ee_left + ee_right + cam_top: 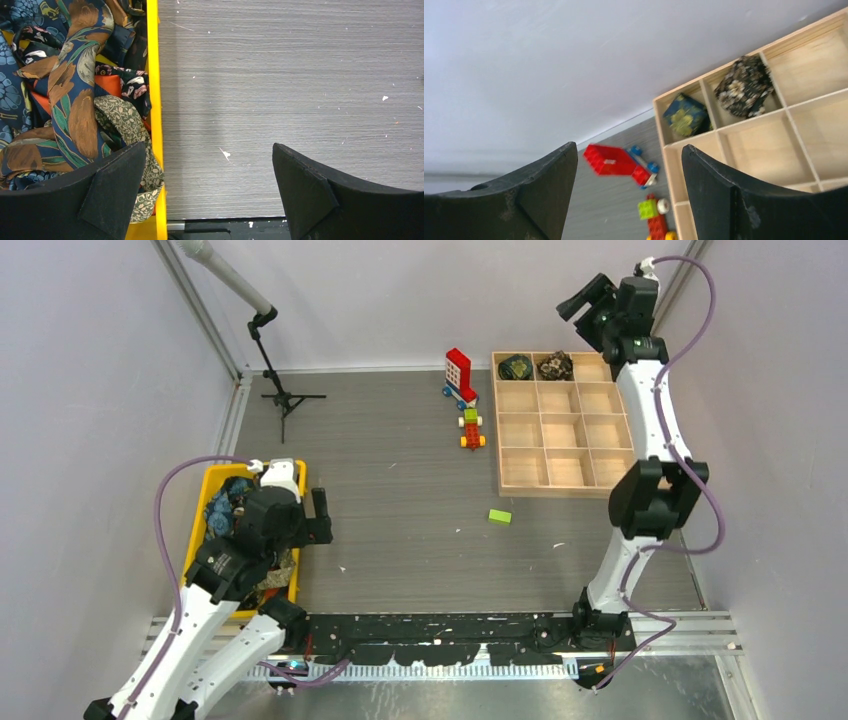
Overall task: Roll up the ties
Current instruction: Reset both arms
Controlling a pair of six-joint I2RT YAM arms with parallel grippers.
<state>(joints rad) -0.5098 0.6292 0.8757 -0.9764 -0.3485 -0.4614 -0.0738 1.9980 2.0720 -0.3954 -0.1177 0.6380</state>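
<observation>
Loose patterned ties [75,100] lie heaped in a yellow bin [152,75] at the left of the tabletop [400,490]. The left jaws hang spread wide and empty, straddling the bin's right rim. Two rolled ties [516,367] sit in the far row's left and middle compartments of a wooden tray [565,430]; one looks blue, though blurred. The right jaws hover high above the tray, spread and empty.

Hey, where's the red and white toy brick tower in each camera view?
Top external: red-and-white brick tower at far middle, just left of the wooden tray.
Left wrist: not in view.
Right wrist: lower centre, left of the tray.
Shared landmark: the wooden tray.
</observation>
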